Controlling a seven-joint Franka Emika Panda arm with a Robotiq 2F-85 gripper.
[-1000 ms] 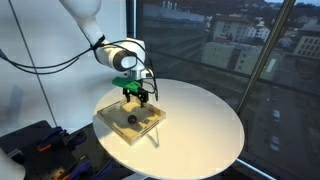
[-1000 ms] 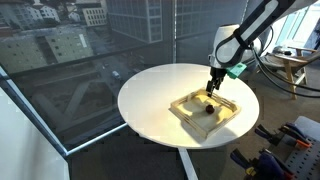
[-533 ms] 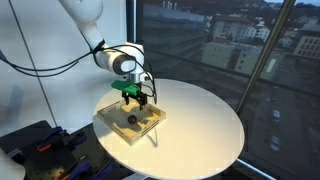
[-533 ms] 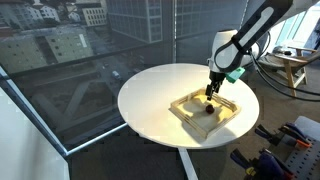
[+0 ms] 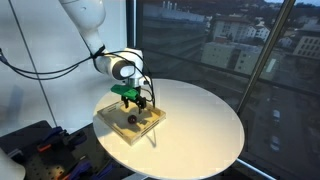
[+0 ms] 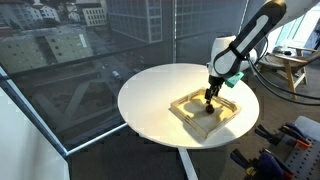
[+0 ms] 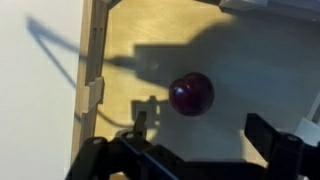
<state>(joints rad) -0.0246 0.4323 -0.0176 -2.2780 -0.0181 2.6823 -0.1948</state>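
Note:
A shallow wooden tray [image 5: 108, 124] [image 6: 184, 112] lies on the round white table [image 5: 200, 120] [image 6: 150, 95]. A dark red ball [image 5: 131, 118] [image 6: 208, 110] [image 7: 191, 93] rests inside the tray. My gripper [image 5: 131, 103] [image 6: 209, 98] [image 7: 200, 125] hangs just above the ball and points down, open, with nothing between its fingers. In the wrist view the ball sits slightly ahead of the gap between the fingers, and the tray's wooden wall [image 7: 93, 60] runs along the left.
The table stands beside large windows that look over a city. Black and orange tools [image 5: 45, 150] [image 6: 275, 150] lie on a lower surface beside the table. A wooden chair [image 6: 290, 65] is behind the arm. Cables trail from the wrist.
The gripper has moved a little lower, closer to the ball. Its jaws stay open. The ball and the tray have not moved.

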